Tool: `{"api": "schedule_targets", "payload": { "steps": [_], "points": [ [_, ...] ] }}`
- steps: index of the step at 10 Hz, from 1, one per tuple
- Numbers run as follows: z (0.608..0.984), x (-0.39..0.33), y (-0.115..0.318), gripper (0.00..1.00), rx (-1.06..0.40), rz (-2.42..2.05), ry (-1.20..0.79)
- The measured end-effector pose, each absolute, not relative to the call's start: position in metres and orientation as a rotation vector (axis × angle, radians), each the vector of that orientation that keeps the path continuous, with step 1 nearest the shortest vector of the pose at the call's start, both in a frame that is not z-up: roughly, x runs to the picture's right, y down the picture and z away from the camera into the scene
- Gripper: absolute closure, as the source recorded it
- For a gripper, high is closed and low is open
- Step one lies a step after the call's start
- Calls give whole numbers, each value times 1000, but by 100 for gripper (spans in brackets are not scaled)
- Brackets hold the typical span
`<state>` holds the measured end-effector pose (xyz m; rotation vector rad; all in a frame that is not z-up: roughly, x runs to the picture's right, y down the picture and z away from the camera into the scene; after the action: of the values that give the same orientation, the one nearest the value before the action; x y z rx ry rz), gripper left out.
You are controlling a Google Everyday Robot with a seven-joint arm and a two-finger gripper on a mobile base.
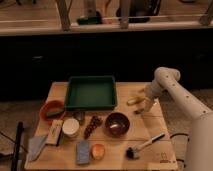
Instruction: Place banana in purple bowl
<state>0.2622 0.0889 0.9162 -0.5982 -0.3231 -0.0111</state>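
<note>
At the table's (56, 92) left edge stands a red bowl (52, 110), with a white cup (71, 127) near it; neither belongs to the task. The green tray (91, 92) takes up the back centre, and dark grapes (92, 125) lie in front of it. The purple bowl (117, 124), the target, sits open side up in front of the tray's right corner, with bare table around it, so judged from here it can be reached from above. A brush (145, 146) lies near the front right edge, well clear of the bowl. The banana (134, 101) lies flat on the table just right of the tray, behind and right of the bowl, not yet in it. The gripper (141, 109) is low at the banana's right end, touching or just beside it; it is open and has no hold yet. The arm (176, 96) reaches in from the right, elbow raised, wrist bent down toward the table
</note>
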Motion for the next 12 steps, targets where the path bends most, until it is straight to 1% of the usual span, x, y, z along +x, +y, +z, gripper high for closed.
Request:
{"api": "schedule_targets", "payload": {
  "steps": [3,7,8,9,12],
  "points": [
    [924,261,84,20,-550,-46,-348],
    [936,242,76,20,-532,-112,-365],
    [938,238,75,22,-531,-126,-365],
    [940,235,72,30,-529,-139,-366],
    [949,226,71,60,-545,-168,-371]
  ]
}}
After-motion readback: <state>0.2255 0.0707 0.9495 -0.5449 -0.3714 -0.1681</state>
